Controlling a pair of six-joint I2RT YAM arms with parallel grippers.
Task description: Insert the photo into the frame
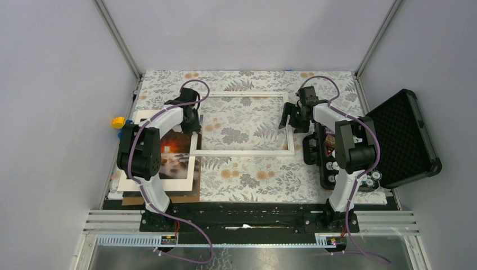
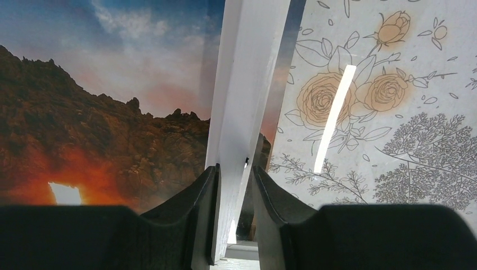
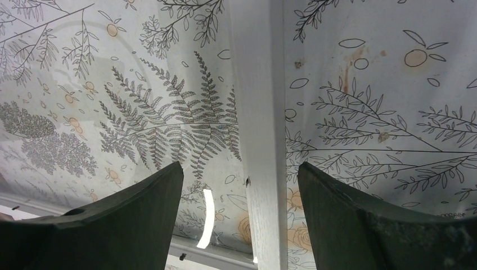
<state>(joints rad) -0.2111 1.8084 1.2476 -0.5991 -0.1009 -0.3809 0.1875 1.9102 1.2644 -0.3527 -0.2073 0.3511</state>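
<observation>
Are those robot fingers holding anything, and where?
The thin white rectangular picture frame: left fingers flank its left rail closely; actual grip cannot be told; the right fingers straddle its right rail, open.

No readable text, label, brand, number or sign in any view

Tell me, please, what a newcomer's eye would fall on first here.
The big white frame lies mid-table on the flowered cloth, with the left gripper and right gripper each straddling a side rail. The fiery sunset photo glows at the left, by the frame's left rail.
</observation>
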